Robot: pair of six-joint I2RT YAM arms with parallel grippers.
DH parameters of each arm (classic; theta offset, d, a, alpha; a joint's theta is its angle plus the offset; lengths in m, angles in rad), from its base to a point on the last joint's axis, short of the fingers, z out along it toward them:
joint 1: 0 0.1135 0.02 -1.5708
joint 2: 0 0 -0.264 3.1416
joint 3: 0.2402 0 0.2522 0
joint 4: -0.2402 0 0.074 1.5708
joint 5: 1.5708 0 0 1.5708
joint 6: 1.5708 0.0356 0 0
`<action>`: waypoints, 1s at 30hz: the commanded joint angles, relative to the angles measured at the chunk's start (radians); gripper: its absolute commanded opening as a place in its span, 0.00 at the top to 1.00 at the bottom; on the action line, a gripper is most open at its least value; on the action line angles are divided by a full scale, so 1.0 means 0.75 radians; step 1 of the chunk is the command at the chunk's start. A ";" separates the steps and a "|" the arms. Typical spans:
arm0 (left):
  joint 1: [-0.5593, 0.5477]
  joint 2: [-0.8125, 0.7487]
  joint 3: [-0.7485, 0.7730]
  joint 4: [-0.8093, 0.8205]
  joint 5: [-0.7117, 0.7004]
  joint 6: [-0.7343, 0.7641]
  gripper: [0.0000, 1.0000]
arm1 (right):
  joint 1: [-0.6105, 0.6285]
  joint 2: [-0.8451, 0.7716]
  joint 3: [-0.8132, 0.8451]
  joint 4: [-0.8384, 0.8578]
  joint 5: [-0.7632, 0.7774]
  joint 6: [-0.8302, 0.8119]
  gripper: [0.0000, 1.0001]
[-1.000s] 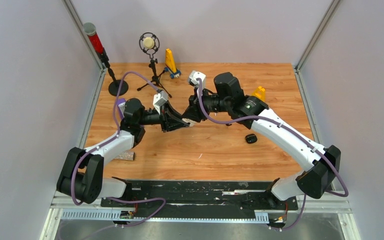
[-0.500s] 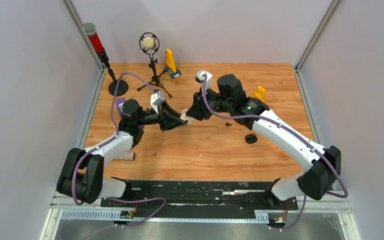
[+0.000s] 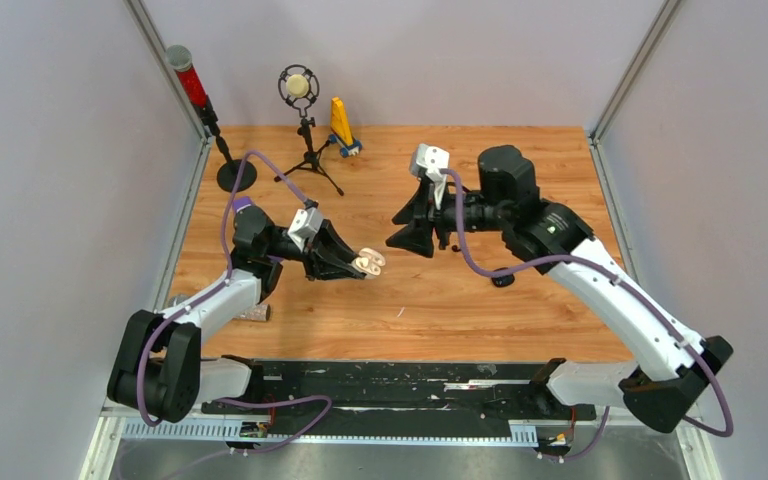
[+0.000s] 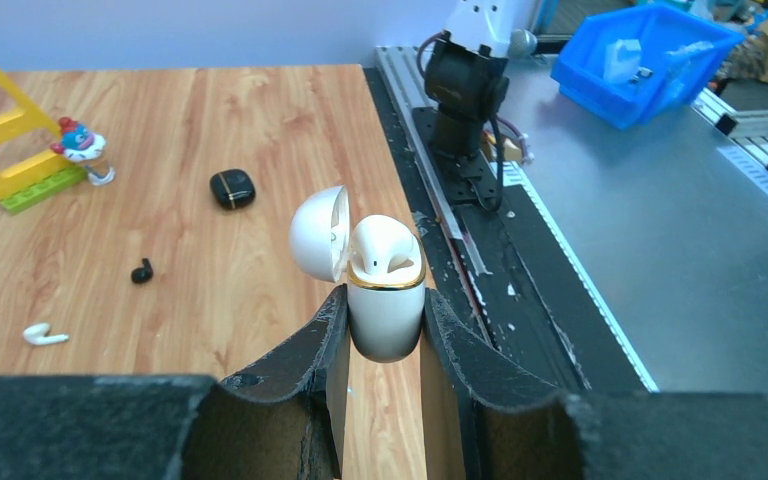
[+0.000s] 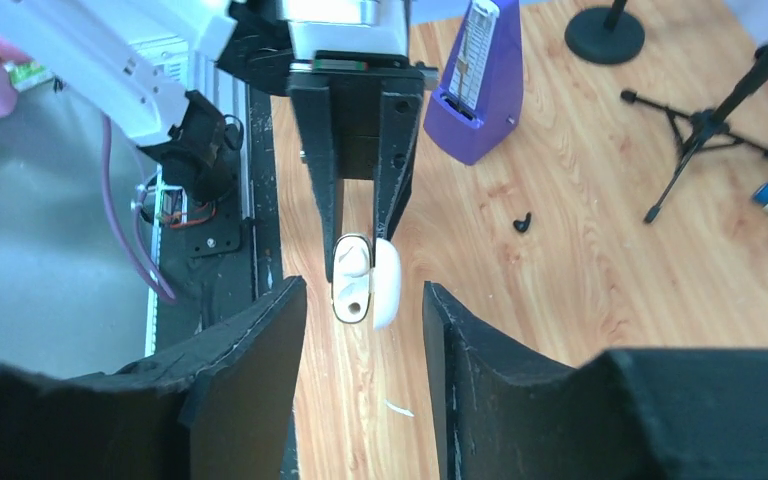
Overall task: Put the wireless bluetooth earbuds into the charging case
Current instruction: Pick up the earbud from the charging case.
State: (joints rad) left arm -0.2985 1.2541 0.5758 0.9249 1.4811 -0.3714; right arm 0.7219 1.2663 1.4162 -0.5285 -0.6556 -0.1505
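Bare wood lies open around both claws at the middle of the bench (image 3: 430,305), well in from every edge. The left claw (image 3: 356,264) grips a white charging case (image 4: 387,320), lid flipped back and one white earbud (image 4: 380,245) seated inside. The right claw (image 3: 400,227) faces it, apart, jaws parted and empty. A loose white earbud (image 4: 45,334) and a black earbud (image 4: 141,271) lie on the wood near a closed black case (image 4: 231,188).

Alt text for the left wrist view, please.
The left gripper clamps a white charging case, lid open, one white earbud seated inside. A second white earbud, a black earbud and a closed black case lie on the wooden table beyond.
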 commanded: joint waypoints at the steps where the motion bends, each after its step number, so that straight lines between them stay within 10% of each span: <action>1: 0.006 -0.019 -0.027 0.078 0.215 0.066 0.81 | -0.005 -0.072 -0.005 -0.078 -0.110 -0.213 0.52; 20: 0.001 -0.032 -0.049 0.098 0.277 0.074 0.83 | -0.001 0.008 -0.107 -0.030 -0.209 -0.165 0.50; 30: 0.005 0.014 -0.019 -0.040 -0.165 0.145 0.83 | 0.021 0.100 -0.102 0.105 -0.165 0.077 0.51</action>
State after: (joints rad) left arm -0.2985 1.2533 0.5308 0.9436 1.5120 -0.3191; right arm 0.7311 1.3178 1.3396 -0.5526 -0.7902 -0.2016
